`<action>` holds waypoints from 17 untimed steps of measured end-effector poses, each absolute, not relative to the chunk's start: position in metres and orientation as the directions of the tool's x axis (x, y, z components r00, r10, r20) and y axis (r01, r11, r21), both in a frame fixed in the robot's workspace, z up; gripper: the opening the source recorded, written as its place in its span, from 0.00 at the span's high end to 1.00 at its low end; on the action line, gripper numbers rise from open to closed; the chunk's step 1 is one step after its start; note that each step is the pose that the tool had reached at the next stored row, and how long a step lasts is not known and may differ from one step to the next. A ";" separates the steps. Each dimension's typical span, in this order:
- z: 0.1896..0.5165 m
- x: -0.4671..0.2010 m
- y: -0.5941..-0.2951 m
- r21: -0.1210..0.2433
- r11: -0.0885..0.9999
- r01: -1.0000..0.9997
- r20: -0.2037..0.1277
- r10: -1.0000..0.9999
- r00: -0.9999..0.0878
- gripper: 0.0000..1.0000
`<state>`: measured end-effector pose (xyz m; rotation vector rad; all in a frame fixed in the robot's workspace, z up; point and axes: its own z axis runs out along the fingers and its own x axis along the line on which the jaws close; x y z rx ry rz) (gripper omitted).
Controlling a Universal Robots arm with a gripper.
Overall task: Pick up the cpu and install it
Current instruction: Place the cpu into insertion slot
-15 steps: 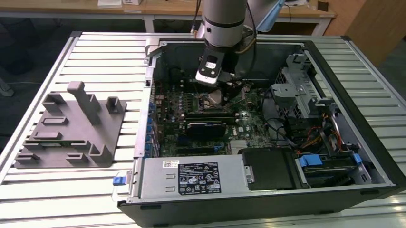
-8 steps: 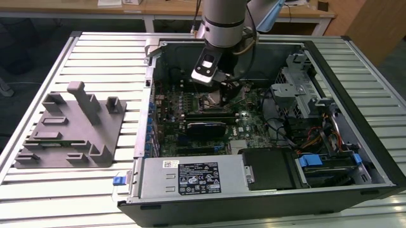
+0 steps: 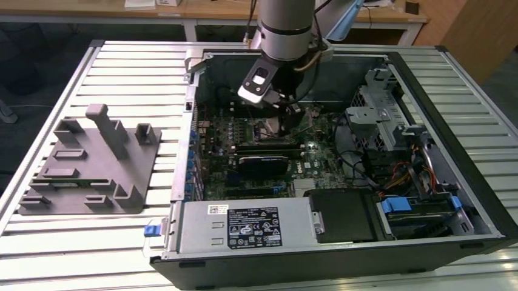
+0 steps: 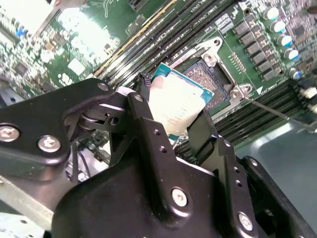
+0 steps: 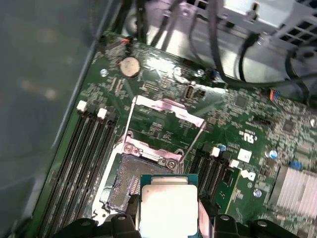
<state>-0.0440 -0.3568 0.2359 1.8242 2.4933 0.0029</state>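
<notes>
The cpu (image 4: 179, 101), a small square chip with a silvery top and a green rim, is held between the two black fingers of my gripper (image 4: 176, 116). In the first wrist view the cpu (image 5: 168, 208) hangs slightly above and partly over the open socket (image 5: 130, 181), whose metal load frame (image 5: 166, 106) is swung up. The second wrist view shows the bare socket (image 4: 205, 74) just beyond the chip. In the exterior view my gripper (image 3: 279, 118) reaches down into the open computer case (image 3: 477, 182), over the middle of the green motherboard (image 3: 319, 154).
A grey plastic tray with upright posts (image 3: 89, 163) lies on the slatted table at the exterior view's left. Inside the case are a black rectangular block (image 3: 263, 163), the power supply (image 3: 242, 227), a drive cage (image 3: 380, 115) and cables. Memory slots (image 5: 91, 144) flank the socket.
</notes>
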 end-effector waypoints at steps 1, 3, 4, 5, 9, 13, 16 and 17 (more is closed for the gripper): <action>0.236 -0.044 -0.357 0.032 0.286 0.958 -0.041 0.958 -0.285 0.46; 0.235 -0.044 -0.357 0.032 0.251 0.967 -0.041 0.967 -0.250 0.46; 0.235 -0.044 -0.357 0.032 0.234 0.972 -0.041 0.972 -0.233 0.46; 0.235 -0.044 -0.357 0.032 0.215 0.976 -0.041 0.976 -0.213 0.46; 0.234 -0.044 -0.357 0.032 0.144 0.989 -0.041 0.989 -0.143 0.46; 0.234 -0.044 -0.357 0.032 0.093 0.995 -0.041 0.995 -0.091 0.46; 0.233 -0.044 -0.355 0.032 0.083 0.996 -0.041 0.996 -0.081 0.46; 0.233 -0.044 -0.355 0.032 0.080 0.996 -0.041 0.996 -0.078 0.46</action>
